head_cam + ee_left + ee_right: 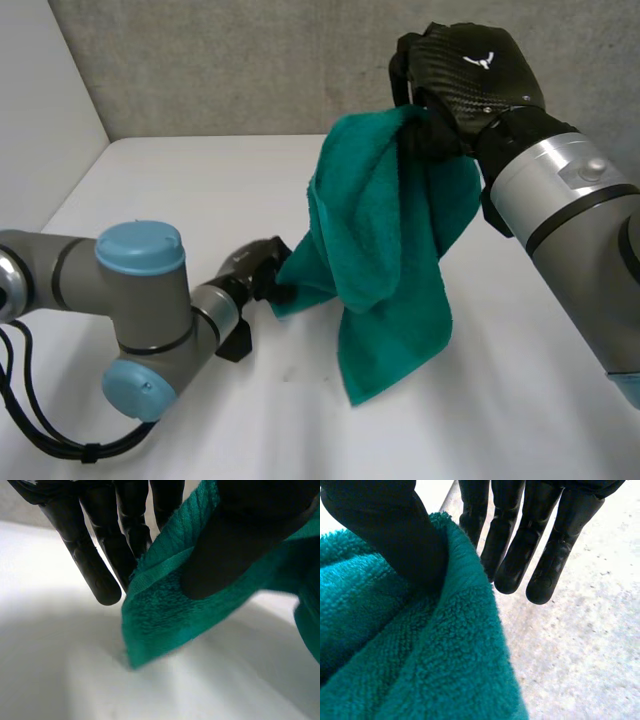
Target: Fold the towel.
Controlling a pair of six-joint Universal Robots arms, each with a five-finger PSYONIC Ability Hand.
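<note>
Holding the towel well above the surface by its top edge, pinched in the right robot hand; nipping a lower corner nearer the surface in the left robot hand, presumably to spread it for folding.

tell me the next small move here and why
Probably draw the left robot hand sideways, away from the right robot hand, to spread the teal towel: it hangs bunched from the right's high pinch, while the left pinches a low corner near the white table.
</note>
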